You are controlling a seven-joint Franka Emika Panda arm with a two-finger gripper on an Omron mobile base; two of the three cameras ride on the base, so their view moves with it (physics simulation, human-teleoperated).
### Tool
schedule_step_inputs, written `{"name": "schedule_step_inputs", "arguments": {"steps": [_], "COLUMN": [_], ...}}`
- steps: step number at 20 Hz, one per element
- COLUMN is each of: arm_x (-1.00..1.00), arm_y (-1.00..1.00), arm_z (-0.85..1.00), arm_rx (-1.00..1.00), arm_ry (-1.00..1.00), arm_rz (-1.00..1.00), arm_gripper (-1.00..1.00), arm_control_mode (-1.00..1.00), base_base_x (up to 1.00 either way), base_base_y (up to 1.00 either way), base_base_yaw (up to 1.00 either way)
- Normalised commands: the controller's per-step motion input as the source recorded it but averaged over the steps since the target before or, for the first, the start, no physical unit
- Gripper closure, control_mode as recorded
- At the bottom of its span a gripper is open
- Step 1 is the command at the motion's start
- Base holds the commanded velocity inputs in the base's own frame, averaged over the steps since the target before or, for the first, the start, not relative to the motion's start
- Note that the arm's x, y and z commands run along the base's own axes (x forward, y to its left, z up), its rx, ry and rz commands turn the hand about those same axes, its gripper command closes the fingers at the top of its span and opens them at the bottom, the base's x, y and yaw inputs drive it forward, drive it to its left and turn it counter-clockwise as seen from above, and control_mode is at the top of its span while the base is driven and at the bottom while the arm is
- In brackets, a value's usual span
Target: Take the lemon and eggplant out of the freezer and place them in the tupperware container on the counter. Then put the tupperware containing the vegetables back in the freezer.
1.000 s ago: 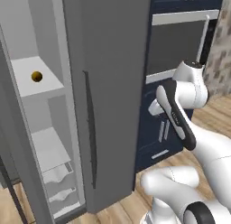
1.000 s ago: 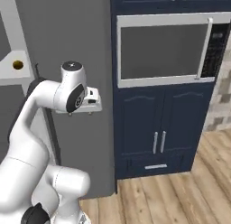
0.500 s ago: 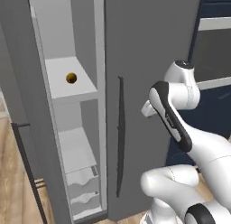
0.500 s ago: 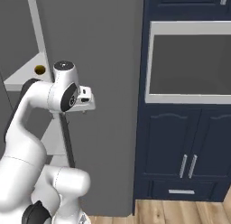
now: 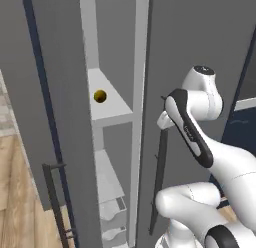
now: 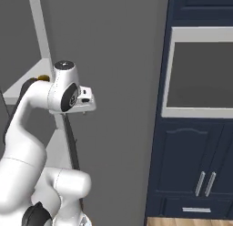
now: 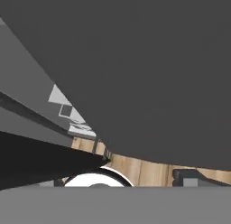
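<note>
Yellow lemon [image 5: 100,96] partly behind arm

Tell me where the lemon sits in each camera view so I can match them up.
Left base view: the lemon lies on a white shelf inside the freezer, left of centre.
Right base view: a sliver of it peeks out beside the arm's white joint, at the left.
Hand view: not in it.
Shared landmark: the dark door handle.
</note>
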Motion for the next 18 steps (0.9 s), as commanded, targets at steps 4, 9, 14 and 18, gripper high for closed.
{"name": "schedule_step_inputs", "arguments": {"steps": [4, 9, 14, 18], "arm_x": [0.0, 0.0, -0.3, -0.52], "arm_y": [0.0, 0.0, 0.38, 0.22], "arm_z": [0.0, 0.0, 0.3, 0.3], "arm_rx": [0.0, 0.0, -0.03, -0.07], "arm_ry": [0.0, 0.0, -0.12, -0.23], "arm_rz": [0.0, 0.0, 0.0, -0.02], "arm_gripper": [-1.0, -1.0, -1.0, -1.0], "arm_control_mode": [1.0, 1.0, -1.0, -1.0], "base_base_x": [0.27, 0.0, 0.0, 0.0], "base_base_y": [0.74, 0.84, 0.0, 0.0], "base_base_yaw": [0.0, 0.0, 0.0, 0.0]}}
